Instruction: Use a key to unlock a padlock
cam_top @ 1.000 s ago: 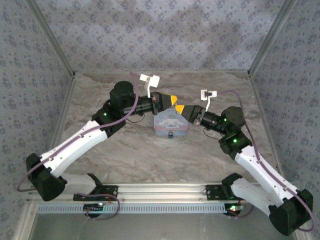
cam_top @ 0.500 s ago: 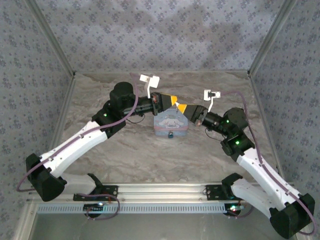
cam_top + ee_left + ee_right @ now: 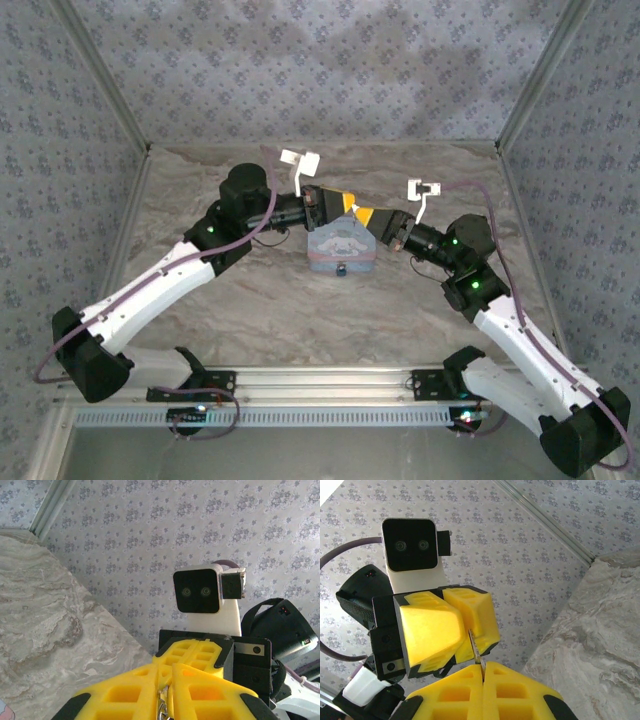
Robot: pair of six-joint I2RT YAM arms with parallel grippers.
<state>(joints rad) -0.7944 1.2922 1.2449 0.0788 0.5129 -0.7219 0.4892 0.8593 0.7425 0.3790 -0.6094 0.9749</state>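
Cartoon tin, dark padlock at front, key in right gripper

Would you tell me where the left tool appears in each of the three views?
Top external: left tool at centre, just above the tin in the picture.
Left wrist: left tool along the bottom edge, pointing up the frame.
Right wrist: left tool centre-left, facing the lens, beneath its own camera.
Shared landmark: the right tool, meeting it tip to tip, with the key between.

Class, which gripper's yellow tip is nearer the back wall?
The left gripper, reaching in from the left; its tip sits just behind the right gripper's.
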